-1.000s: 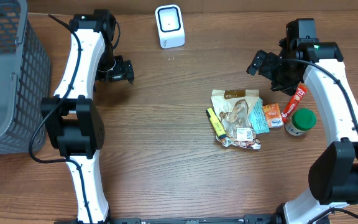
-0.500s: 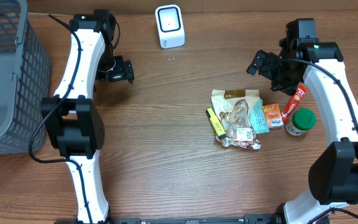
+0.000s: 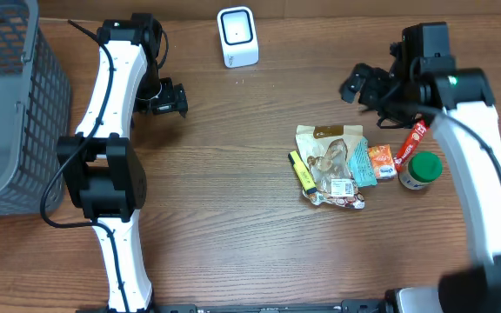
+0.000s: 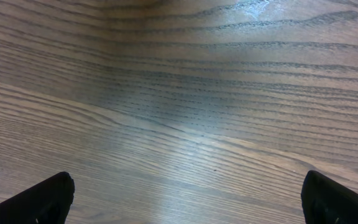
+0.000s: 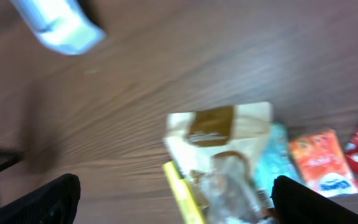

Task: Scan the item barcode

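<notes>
Since a second ago, a small shift of the right gripper (image 3: 359, 84) toward the far edge of the table (image 3: 233, 226), with its arm smeared by motion; everything else unmoved. Fingers spread wide on both sides, pinching nothing.

Left gripper (image 3: 169, 97) likewise spread and idle over bare wood toward the far left, beside the grey basket (image 3: 7, 96) at the left edge.

Items heaped right of centre: a snack bag (image 3: 330, 161) on top, a yellow highlighter (image 3: 301, 171) against its left side, a teal packet (image 3: 363, 163), an orange packet (image 3: 381, 162), a red sachet (image 3: 416, 139) and a green-lidded jar (image 3: 421, 170) to its right. Probably the snack bag as the item to scan, though not certain.

Bag just nearward of the right gripper and slightly to its left, long axis running far edge to near edge, brown header card at the far end. Right arm much the nearer; left well apart. Scanner (image 3: 237, 36) upright at the far edge, left of the heap, so a carry leftward and away.

Only in the overhead view: jar, basket, and a small white label, possibly the barcode, near the bag's near end. From the right wrist, blurred bag, highlighter and packets between the fingertips, scanner in the upper left corner. From the left wrist, wood grain only.
</notes>
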### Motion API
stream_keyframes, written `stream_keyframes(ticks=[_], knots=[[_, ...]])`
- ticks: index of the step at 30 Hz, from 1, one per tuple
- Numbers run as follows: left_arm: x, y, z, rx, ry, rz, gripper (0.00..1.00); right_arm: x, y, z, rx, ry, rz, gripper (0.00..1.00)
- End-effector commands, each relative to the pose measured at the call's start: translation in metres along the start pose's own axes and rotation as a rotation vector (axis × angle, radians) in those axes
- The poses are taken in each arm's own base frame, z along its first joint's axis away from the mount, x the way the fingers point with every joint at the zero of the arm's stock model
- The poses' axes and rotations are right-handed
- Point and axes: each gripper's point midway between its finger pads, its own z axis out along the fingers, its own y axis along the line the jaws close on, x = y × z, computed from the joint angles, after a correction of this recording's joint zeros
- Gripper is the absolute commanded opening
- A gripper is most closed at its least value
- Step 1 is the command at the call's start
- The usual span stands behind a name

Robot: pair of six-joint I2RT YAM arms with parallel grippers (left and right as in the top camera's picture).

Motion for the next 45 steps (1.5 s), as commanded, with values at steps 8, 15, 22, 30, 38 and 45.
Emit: stream_keyframes(ticks=[8,15,22,30,38,45], knots=[[-0.004,0.003,-0.017,0.003,-0.049,0.006,1.00,0.010,0.040,-0.142,-0.177,-0.324,-0.100,1.00],[-0.004,0.003,-0.017,0.003,-0.049,0.006,1.00,0.033,0.025,-0.211,-0.182,-0.510,-0.114,1.00],[-0.004,0.003,-0.017,0.003,-0.049,0.006,1.00,0.089,-0.007,-0.238,-0.183,-0.587,-0.113,1.00],[-0.004,0.003,-0.017,0.003,-0.049,0.006,1.00,0.127,-0.040,-0.224,-0.192,-0.697,-0.109,1.00],[-0.004,0.003,-0.017,0.003,-0.049,0.006,1.00,0.138,-0.054,-0.181,-0.267,-0.830,-0.123,1.00],[-0.004,0.003,-0.017,0.003,-0.049,0.006,1.00,0.117,-0.040,-0.164,-0.446,-1.097,-0.171,1.00]])
